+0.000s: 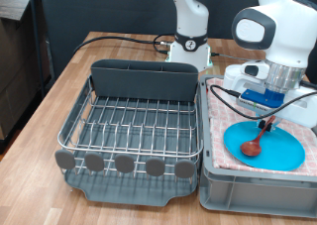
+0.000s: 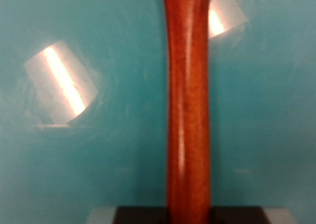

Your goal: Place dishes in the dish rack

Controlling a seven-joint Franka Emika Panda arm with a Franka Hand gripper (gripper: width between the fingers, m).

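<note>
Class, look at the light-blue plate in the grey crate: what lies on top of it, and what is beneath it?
The wooden spoon rests on the plate, its handle rising to the end effector. Pink checked cloth shows around the plate; what lies directly beneath is covered.

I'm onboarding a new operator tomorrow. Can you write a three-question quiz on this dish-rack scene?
1. True or false: the silver wire dish rack already holds a dish.
2. What lies under the reddish-brown wooden spoon?
A. a white mug
B. the round light-blue plate
C. the wooden table
3. Fill in: the tool is directly above the spoon's ____.

Key
1. False; no dish shows in it.
2. B; the plate lies on pink checked cloth in the grey crate.
3. Handle.
</note>
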